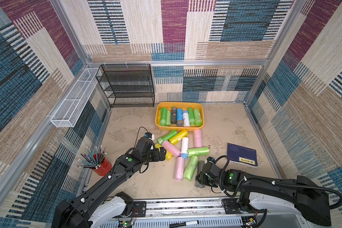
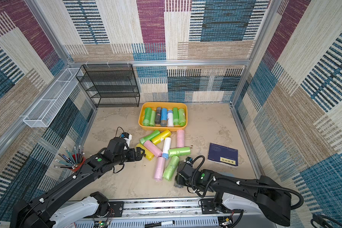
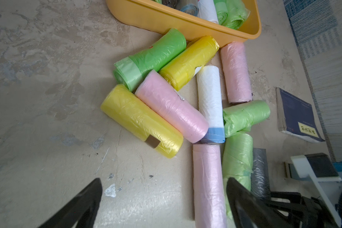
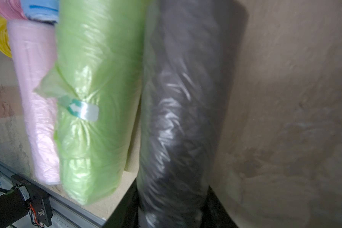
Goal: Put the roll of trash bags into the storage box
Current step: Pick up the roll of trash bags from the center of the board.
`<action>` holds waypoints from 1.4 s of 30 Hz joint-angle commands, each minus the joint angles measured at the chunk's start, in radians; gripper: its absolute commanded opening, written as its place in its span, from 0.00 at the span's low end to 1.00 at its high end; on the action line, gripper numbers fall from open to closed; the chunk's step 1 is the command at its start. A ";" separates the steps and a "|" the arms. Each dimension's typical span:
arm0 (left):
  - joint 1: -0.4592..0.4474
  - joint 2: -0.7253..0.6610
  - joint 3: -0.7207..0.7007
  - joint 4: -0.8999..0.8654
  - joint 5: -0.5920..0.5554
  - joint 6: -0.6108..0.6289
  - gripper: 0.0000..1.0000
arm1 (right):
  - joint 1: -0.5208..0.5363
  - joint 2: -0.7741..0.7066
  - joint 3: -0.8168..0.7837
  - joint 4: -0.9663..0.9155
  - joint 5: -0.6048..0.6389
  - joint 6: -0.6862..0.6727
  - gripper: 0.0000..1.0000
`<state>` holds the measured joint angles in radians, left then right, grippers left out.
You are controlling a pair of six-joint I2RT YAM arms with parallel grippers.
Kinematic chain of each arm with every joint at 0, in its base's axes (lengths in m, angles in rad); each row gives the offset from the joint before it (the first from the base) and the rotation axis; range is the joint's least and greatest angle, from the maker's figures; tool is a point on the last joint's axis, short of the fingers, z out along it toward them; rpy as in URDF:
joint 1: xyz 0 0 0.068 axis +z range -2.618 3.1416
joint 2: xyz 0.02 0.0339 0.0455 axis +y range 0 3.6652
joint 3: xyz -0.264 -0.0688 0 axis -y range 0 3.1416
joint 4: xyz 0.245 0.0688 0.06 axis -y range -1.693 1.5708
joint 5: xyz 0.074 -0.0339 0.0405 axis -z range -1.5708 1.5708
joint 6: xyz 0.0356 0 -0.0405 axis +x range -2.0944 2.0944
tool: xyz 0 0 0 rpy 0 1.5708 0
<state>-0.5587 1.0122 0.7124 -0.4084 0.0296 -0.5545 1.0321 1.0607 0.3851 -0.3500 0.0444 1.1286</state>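
1. In both top views the right claw [image 1: 200,180] is hidden under its own black wrist. Only the far half of the grey roll [image 1: 200,165] shows beyond the wrist, and a bit of its near end pokes out on the other side.
2. The right wrist view is blurred. In it the right claw [image 4: 172,185] has 1 black finger [image 4: 124,207] on each side of the grey roll [image 4: 182,110], closing on it. The roll lies on the table, and both the fingers and its near end are cut off by the picture's edge.
3. The left claw [image 1: 160,153] hangs spread wide with nothing between its fingers. It covers part of a yellow roll [image 1: 168,156] beneath it. In the left wrist view only the 2 fingertips [image 3: 98,180] show.
4. The orange tub [image 1: 179,103] sits well ahead of both claws, past the loose pile. 7 rolls lie side by side in it.
5. A green roll [image 4: 99,98] lies just beside the grey one, on the left claw's side, and a pink roll [image 4: 36,98] lies next to it.
6. All the rolls are cylinders of thin, crinkled, glossy plastic film. The green one has a clear tape strip with a small arrow on it.
7. The tub is smooth plastic with rounded corners and a rolled rim. The table [image 1: 225,126] is mottled beige.
8. A dark blue book [image 1: 241,155] lies flat near the right claw, on its outer side.
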 commanded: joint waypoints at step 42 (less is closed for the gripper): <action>0.000 0.044 0.065 0.024 0.000 -0.038 0.98 | -0.013 -0.070 0.122 0.176 0.062 -0.049 0.30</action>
<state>-0.5594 1.0611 0.7788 -0.3939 0.0502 -0.5777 1.0241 0.9596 0.4679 -0.1928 0.1009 1.1202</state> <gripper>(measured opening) 0.984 0.359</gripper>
